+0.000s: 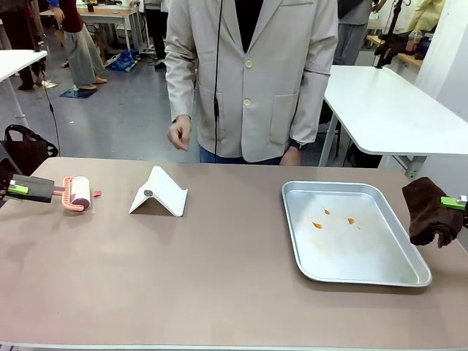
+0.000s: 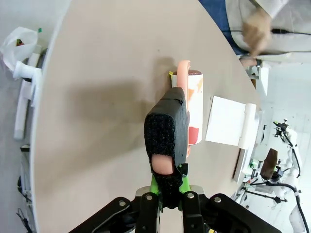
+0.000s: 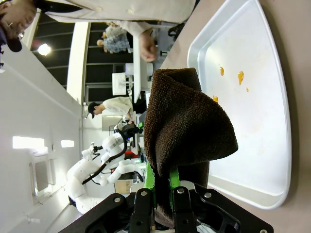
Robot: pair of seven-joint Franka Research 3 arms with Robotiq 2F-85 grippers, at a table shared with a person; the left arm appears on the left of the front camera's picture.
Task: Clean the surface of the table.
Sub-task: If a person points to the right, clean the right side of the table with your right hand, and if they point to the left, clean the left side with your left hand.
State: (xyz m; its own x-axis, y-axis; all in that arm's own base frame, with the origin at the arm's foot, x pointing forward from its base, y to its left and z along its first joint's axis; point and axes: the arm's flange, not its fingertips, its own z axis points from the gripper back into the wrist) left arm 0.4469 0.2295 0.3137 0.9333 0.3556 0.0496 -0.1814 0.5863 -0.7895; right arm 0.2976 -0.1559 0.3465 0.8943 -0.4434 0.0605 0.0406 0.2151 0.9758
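The brownish table (image 1: 183, 281) stretches across the front view. At its far left my left gripper (image 1: 18, 189) is shut on the black padded handle of a pink lint roller (image 1: 77, 194) whose white drum rests on the tabletop. In the left wrist view the gripper (image 2: 168, 180) clamps that handle, and the roller (image 2: 195, 104) lies ahead on the table (image 2: 107, 73). At the far right my right gripper (image 1: 455, 202) is shut on a dark brown cloth (image 1: 430, 212) that hangs just above the table edge. The cloth (image 3: 184, 116) drapes over the right gripper (image 3: 159, 180).
A silver metal tray (image 1: 365, 256) with small orange spots (image 1: 316, 224) lies right of centre, next to the cloth. A white folded stand (image 1: 159, 192) sits between roller and tray. A person in a pale jacket stands at the far side, one hand (image 1: 179, 134) hanging.
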